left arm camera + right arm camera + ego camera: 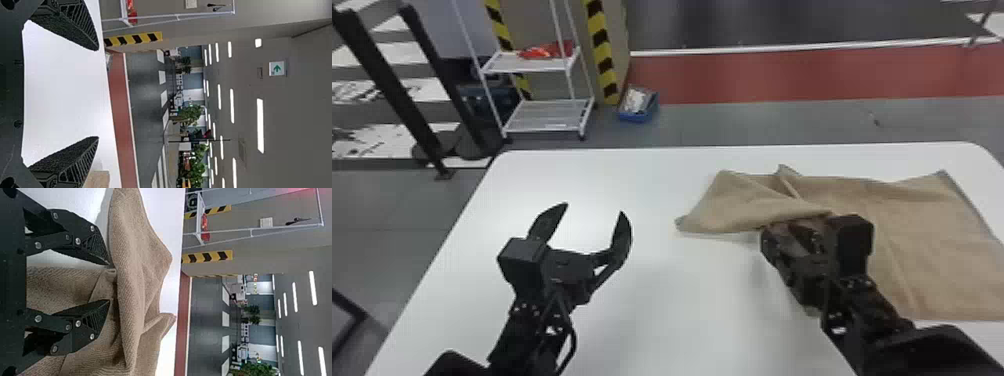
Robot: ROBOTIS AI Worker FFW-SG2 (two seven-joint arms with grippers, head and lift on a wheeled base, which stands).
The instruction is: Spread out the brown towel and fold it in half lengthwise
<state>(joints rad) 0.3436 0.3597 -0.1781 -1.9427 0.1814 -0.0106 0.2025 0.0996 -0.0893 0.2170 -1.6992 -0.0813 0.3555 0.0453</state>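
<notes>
In the head view, the brown towel (932,215) lies toward the right of the white table (662,290), its right part fairly flat and its left part folded over on itself, ending in a pointed corner (682,224). I have my right gripper (796,226) at the near edge of that folded part, and my left gripper (593,208) over the table, to the left of the cloth, fingers spread wide with nothing between them. I judge that I am in the spreading step, with the lengthwise fold to come after. The left wrist view gives me the same wide gap between those fingers, with a bit of towel near one of them; I would bring that hand across low and take the pointed corner by its very edge, so that both sides can be drawn evenly. In the right wrist view, my fingers stand apart, with a raised fold (127,278) running just ahead of the tips and more cloth lying in the gap. Closing here could catch several layers, so I would first work out which layer is the loose one, pinch only its edge, lift a little, then draw it slowly outward. A fast pull could drag the flat part along or leave creases that would spoil the halving.
</notes>
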